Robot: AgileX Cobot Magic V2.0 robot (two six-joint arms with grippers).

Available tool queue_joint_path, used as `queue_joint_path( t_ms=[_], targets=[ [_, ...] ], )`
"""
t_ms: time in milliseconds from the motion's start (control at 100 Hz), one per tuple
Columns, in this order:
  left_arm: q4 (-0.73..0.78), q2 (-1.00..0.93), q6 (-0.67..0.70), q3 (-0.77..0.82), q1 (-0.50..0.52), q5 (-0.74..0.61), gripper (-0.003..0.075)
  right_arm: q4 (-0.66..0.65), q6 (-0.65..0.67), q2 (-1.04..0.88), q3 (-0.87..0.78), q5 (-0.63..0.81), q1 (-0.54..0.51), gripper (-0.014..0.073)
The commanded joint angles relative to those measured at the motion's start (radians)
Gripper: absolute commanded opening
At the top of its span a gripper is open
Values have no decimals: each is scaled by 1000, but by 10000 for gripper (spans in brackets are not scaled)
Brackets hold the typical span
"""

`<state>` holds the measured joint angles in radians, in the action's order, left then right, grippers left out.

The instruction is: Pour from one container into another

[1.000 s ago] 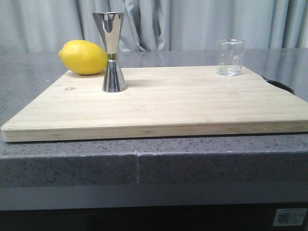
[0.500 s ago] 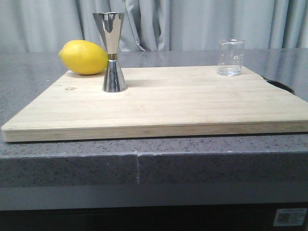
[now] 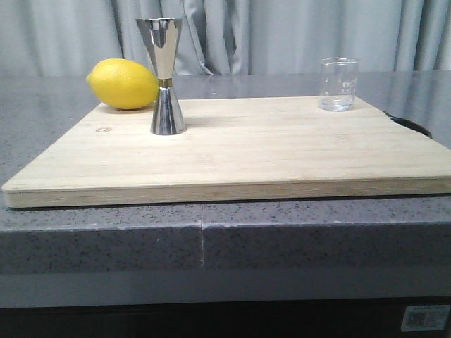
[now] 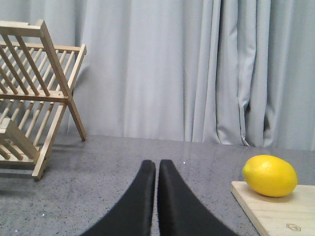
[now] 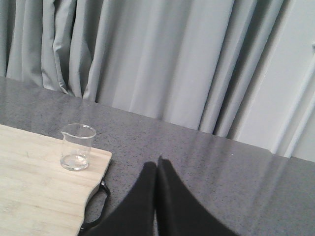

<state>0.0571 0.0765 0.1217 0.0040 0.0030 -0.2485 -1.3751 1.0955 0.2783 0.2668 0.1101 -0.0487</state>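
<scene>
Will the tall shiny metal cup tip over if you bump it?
Probably. The shiny steel hourglass-shaped jigger stands tall on a small base with a narrow waist, so a high push would likely topple it. Its polished surface looks slippery, and on its side it might roll.

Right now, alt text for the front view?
A wooden cutting board lies on a grey stone counter, with a steel jigger standing upright near its back left and a small clear glass beaker upright at its back right. A lemon sits behind the jigger; grey curtains hang behind, no arm visible.
</scene>
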Motion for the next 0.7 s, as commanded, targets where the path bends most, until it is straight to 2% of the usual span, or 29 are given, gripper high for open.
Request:
queue_joint_path(
  t_ms=[0, 430, 690],
  targets=[
    [9, -2, 9, 28, -8, -60, -19, 4, -3, 3, 26, 12, 0, -55],
    [71, -5, 9, 28, -8, -60, -19, 4, -3, 3, 26, 12, 0, -55],
    [103, -5, 9, 28, -8, 20, -19, 4, -3, 3, 26, 12, 0, -55]
  ],
)
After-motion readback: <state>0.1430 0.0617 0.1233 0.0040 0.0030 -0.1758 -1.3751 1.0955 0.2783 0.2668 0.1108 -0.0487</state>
